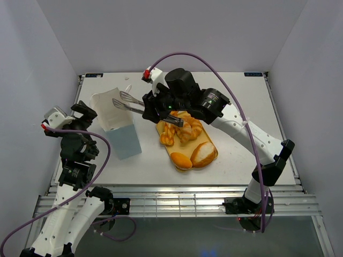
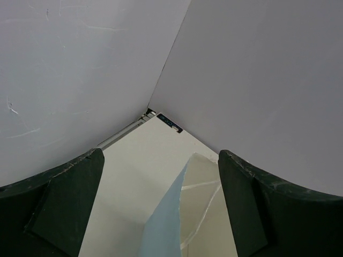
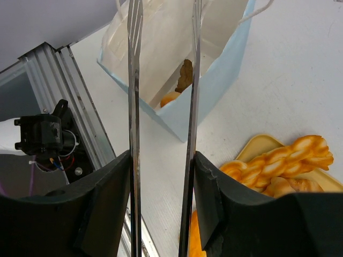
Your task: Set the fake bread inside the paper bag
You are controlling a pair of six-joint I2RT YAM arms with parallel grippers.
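Okay, white table [image 1: 241,107] with plain walls around it. The right arm [image 1: 236,120] reaches across from the right side toward the far left; the left arm [image 1: 75,160] is folded up at the left edge.

The paper bag [image 1: 122,140] stands upright on the left part of the table with its mouth open, just beside the yellow tray [image 3: 256,144].

The right gripper [image 3: 162,158] has its jaws clamped around the middle of metal tongs [image 1: 127,101]. The tong arms are apart with nothing between them, and their tips are over the bag mouth.

The left gripper [image 2: 161,155] is at the bag's left side with its jaws wide apart. The bag's rim shows between the fingers and neither finger touches it.

Most of the fake bread is on the tray: the braided twist [image 3: 284,158] at the far end, a pale oval roll [image 1: 203,152] and an orange roll [image 1: 181,160] at the near end. Other pieces are piled under the arm and are hard to tell apart.

Two pieces lie inside the bag at the bottom, a dark brown piece [image 3: 185,75] and a small orange piece [image 3: 170,98] just beside it.
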